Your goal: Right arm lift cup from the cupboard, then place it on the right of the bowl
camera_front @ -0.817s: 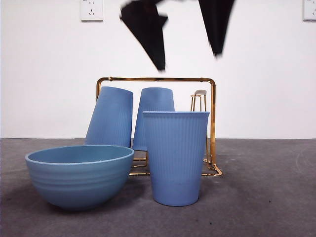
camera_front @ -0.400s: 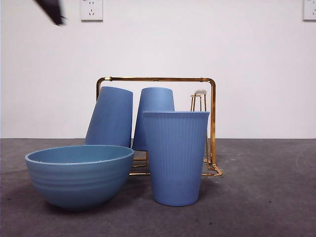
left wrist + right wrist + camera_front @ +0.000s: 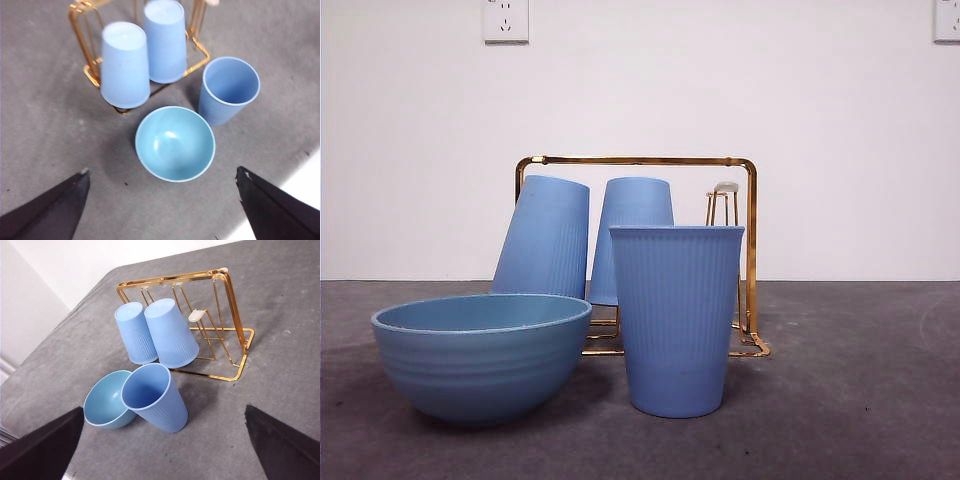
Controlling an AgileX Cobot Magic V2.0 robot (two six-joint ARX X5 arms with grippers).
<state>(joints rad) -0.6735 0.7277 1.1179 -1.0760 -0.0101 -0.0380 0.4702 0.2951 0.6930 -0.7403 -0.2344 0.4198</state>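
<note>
Standing upright just right of the bowl [image 3: 480,352], the cup [image 3: 676,318] looks placed; right gripper [image 3: 162,450] wide, empty.

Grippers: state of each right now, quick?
Left gripper: open, holding nothing, high above the bowl.
Right gripper: open, holding nothing, pulled back above the upright cup.

Both end effectors [image 3: 160,200] [image 3: 165,440] have plain black wedge-shaped fingers (matte, unmarked).
</note>
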